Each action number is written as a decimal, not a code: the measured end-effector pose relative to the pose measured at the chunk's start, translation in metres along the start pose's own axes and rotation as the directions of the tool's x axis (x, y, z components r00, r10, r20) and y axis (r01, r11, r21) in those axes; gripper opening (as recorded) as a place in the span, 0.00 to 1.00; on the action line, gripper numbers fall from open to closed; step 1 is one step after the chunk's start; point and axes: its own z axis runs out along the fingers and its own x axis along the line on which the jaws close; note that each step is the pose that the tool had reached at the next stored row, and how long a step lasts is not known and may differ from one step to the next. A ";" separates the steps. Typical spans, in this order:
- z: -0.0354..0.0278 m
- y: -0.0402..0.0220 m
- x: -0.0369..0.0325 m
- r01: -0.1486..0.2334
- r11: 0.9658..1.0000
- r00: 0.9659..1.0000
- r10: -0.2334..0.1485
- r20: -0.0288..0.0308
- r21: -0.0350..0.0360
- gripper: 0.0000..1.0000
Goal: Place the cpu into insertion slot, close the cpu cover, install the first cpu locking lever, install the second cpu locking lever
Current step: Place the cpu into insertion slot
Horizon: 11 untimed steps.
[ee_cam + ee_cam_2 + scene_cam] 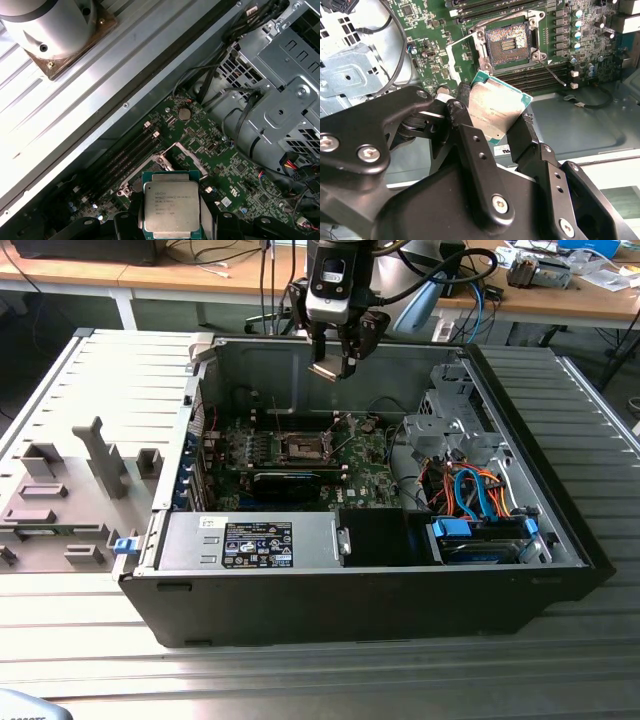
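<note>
My gripper [335, 360] hangs above the back wall of the open computer case [560, 540], shut on the cpu [328, 371]. The chip is a flat square with a pale metal face and a green edge, and the two black fingers [470, 145] pinch its sides, as both wrist views show [497, 112] [171, 207]. The insertion slot [300, 447] lies lower on the green motherboard, well apart from the chip. Its dark brownish centre [507, 45] is bare. The cpu cover [459, 52] stands swung open beside the socket. The chip partly hides the socket in the first wrist view.
A metal drive cage [455, 425] with orange and blue cables [480, 495] fills the case on the exterior view's right. A labelled silver box [260, 540] sits along the front. Memory slots [545, 75] flank the socket. A grey fixture plate [70, 490] lies outside the case.
</note>
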 end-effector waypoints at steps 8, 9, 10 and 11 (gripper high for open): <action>0.0001 0.0000 0.0000 -0.005 1.000 1.000 0.005 0.000 0.000 0.54; 0.0001 0.0000 0.0000 -0.006 1.000 1.000 0.006 0.000 0.000 0.54; 0.0002 0.0000 0.0000 -0.006 1.000 1.000 0.006 0.001 0.000 0.54; 0.0002 0.0000 0.0000 -0.009 1.000 1.000 0.009 0.001 0.000 0.54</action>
